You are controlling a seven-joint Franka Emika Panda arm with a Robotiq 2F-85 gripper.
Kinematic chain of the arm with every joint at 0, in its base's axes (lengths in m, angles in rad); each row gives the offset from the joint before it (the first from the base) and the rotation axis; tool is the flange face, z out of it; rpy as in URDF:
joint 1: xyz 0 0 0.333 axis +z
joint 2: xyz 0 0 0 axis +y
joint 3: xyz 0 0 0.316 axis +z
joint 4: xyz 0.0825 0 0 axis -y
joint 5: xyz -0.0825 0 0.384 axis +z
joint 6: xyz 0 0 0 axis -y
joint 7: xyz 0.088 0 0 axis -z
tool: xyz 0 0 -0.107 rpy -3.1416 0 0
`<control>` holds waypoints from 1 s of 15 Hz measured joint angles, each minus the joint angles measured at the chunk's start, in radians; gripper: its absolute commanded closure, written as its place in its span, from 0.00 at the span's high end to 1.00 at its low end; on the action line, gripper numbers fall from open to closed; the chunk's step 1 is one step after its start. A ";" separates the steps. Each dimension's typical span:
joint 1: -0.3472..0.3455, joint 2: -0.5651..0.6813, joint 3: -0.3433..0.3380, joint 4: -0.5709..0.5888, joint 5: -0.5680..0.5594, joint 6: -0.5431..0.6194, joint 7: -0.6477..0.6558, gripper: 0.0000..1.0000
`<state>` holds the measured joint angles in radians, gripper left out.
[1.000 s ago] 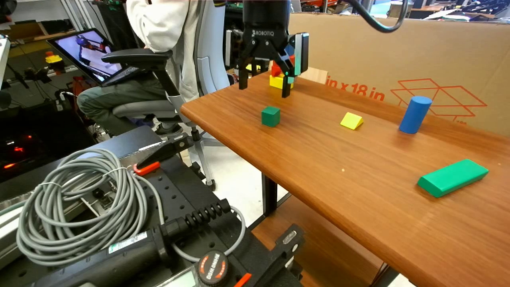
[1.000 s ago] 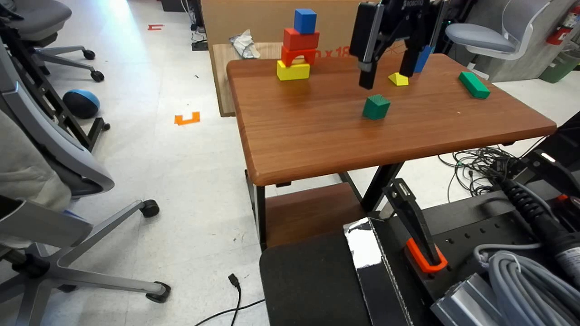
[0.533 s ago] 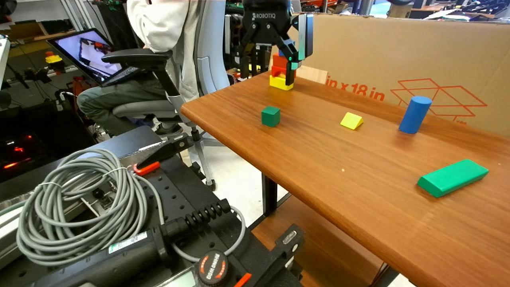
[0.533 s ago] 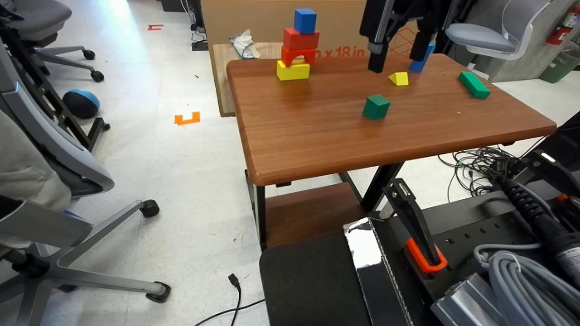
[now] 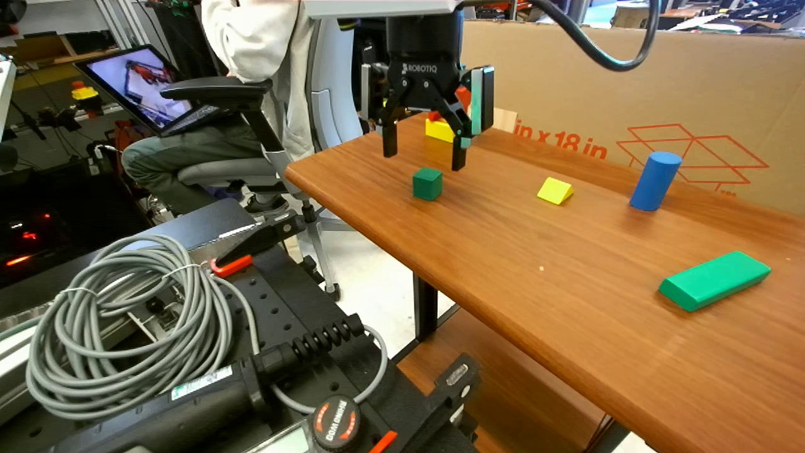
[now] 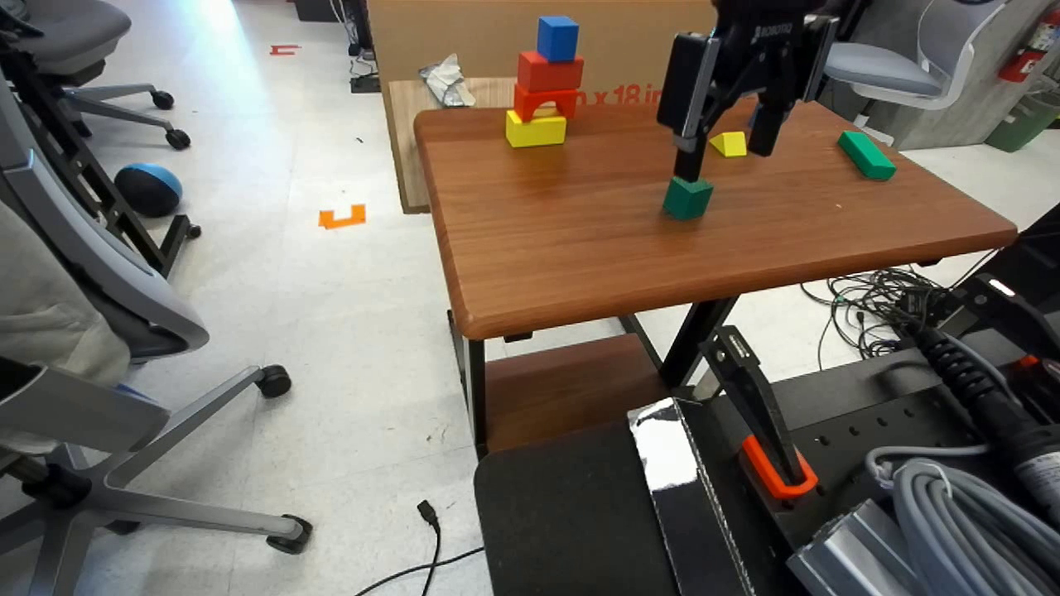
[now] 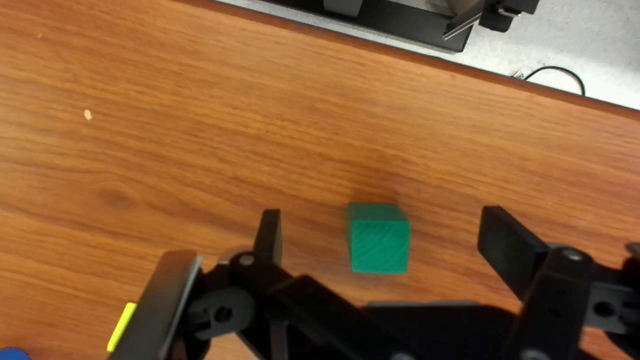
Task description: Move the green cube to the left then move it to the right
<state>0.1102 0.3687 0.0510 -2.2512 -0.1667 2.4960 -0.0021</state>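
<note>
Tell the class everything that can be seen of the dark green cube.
The green cube is small, dark and matte, with straight edges and flat faces; the top one shows fine diagonal streaks in the wrist view. It may be painted wood. It rests level on the brown table, left of the yellow wedge in both exterior views. In the wrist view it appears between the fingertips of the open tool, with gaps on either side; only the table seems to touch it.
</note>
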 measured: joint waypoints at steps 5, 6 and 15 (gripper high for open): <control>0.009 0.082 -0.015 0.044 -0.028 0.011 0.029 0.74; 0.011 0.096 -0.016 0.056 -0.029 0.011 0.030 0.68; 0.002 0.096 -0.006 0.075 -0.023 0.013 -0.023 0.08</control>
<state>0.1122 0.4650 0.0449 -2.1759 -0.1896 2.5089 -0.0256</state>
